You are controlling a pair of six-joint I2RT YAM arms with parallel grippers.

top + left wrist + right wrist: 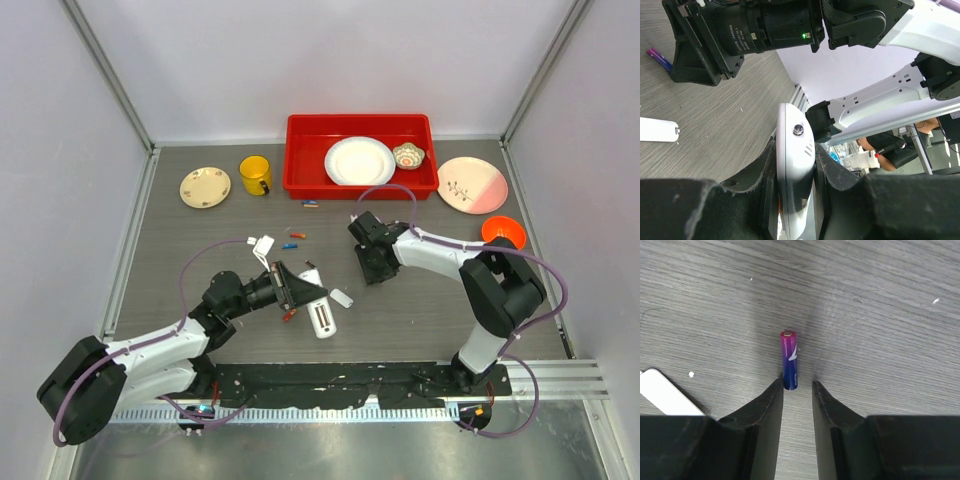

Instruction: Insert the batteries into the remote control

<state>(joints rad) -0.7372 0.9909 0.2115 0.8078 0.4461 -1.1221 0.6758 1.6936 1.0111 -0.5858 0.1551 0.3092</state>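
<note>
A: Left gripper (796, 167)?
B: Clamped on the remote (792, 130), which stands edge-on between both fingers (its buttons can't be seen from the wrist).
A: Right gripper (797, 387)?
B: Jaws parted, aimed down at the table (880, 300). A battery (789, 360), pink over blue, lies flat just ahead. Its blue end sits at the mouth, beside one fingertip, not pinched. White cover (667, 395) nearby, apart.

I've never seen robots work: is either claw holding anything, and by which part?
The left gripper clamps the remote control across its body, one end poking out. The right gripper holds nothing; a battery lies before its open jaws.
</note>
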